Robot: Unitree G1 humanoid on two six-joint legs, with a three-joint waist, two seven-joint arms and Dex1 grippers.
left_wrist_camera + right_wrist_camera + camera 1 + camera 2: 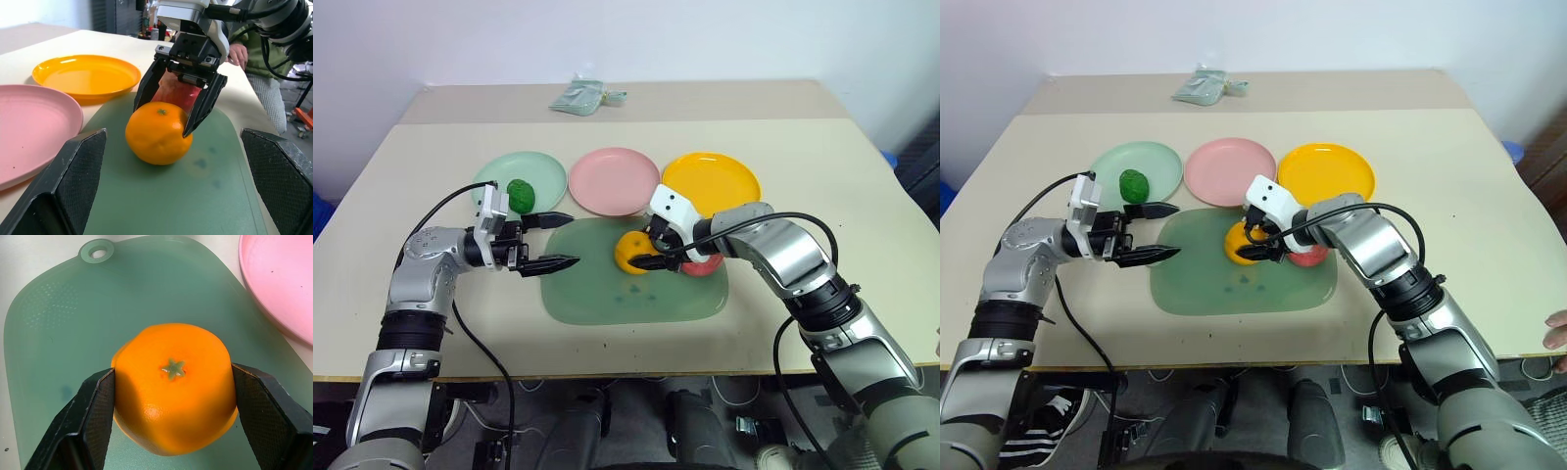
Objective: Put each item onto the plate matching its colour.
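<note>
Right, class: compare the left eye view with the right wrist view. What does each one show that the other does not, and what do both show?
Left eye view only: the green ball lying on the mint plate, the yellow plate, the apple behind the right gripper, the left gripper standing open beside the mat, and a packet at the table's far edge.

Right wrist view only: the orange's green stem star and the mat's hanging hole.

Both: the orange gripped between the right gripper's fingers, the green mat and the pink plate.

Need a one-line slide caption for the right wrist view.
Right gripper closed on the orange, which rests on the green mat.
</note>
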